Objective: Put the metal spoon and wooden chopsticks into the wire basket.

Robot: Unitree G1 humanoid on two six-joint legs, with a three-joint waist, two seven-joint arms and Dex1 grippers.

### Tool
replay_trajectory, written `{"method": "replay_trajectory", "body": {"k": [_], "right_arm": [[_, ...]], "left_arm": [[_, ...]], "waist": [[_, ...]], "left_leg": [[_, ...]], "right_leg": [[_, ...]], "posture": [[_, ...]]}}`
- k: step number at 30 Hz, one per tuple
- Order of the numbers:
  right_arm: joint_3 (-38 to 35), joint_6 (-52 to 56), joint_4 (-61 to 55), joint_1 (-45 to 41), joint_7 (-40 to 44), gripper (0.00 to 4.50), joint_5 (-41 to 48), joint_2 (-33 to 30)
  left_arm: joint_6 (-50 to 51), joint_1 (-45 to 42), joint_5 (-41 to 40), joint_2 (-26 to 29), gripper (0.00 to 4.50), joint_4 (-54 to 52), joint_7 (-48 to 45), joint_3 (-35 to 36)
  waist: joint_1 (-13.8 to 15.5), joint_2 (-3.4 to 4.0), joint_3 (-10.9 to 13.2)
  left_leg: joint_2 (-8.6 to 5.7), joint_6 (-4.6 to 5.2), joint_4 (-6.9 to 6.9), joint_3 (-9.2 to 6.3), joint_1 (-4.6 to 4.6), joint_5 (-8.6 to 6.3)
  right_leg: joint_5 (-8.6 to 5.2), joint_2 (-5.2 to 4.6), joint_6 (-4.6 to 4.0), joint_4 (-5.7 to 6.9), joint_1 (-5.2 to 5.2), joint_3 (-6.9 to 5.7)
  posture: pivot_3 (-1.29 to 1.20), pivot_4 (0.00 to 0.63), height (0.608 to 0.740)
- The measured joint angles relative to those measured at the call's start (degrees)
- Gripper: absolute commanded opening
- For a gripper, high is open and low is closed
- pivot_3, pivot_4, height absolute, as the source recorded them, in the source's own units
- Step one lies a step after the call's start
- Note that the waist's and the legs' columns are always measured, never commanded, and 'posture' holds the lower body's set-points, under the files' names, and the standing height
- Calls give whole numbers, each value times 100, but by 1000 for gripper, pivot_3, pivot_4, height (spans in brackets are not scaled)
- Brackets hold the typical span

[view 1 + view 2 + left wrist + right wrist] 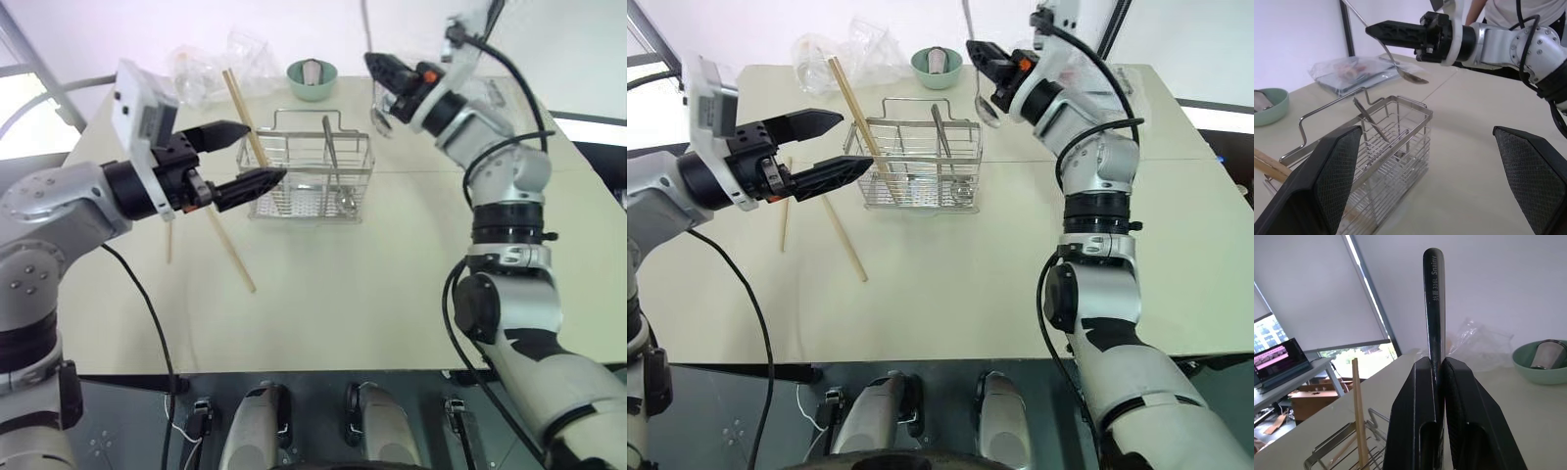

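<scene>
From the head views, the right gripper [982,56] pinches the spoon [984,103] above the table [950,274], just right of the basket [916,166], probably for dropping in. In the left wrist view, the left gripper [1435,191] gapes empty; two chopsticks lean in the basket.

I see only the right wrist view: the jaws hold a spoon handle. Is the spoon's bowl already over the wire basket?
Observer: No. The metal spoon hangs bowl down from the right gripper, beyond the far right corner of the wire basket.
Operator: Is the other arm free?
Observer: Yes. The left gripper is empty, jaws open, at the basket's left end.
Operator: Are any chopsticks outside?
Observer: Two wooden chopsticks lie on the table; two more lean in the basket.
</scene>
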Motion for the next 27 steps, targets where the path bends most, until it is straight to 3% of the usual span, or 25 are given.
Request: {"method": "replay_trajectory", "body": {"k": [14,17,24,27], "right_arm": [[59,-997,572,109,-535,62,-30,826],[74,-1108,681,110,-532,1055,-48,824],[71,-1117,576,303,-543,4342,-39,717],[54,-1049,422,387,-542,4342,-20,534]], "left_arm": [[4,221,-25,2,4500,-183,172,58],[4,221,-44,2,4500,-210,214,72],[4,252,-51,35,4500,-226,282,138],[9,311,-54,47,4500,-221,322,180]], "waist": [[3,1,0],[-10,1,1],[-5,1,1],[-5,1,1]], "left_leg": [[2,-5,-2,-3,1,3],[2,-6,-4,-3,1,3],[2,-6,-5,-3,1,3],[2,-6,-5,-3,1,3]], "right_leg": [[0,3,-1,0,-4,0],[-1,4,-2,1,-5,0],[-1,4,-2,0,-5,0],[-1,3,-1,-1,-5,0]], "posture": [[0,150,707],[0,150,707],[0,150,707],[0,150,707]]}}
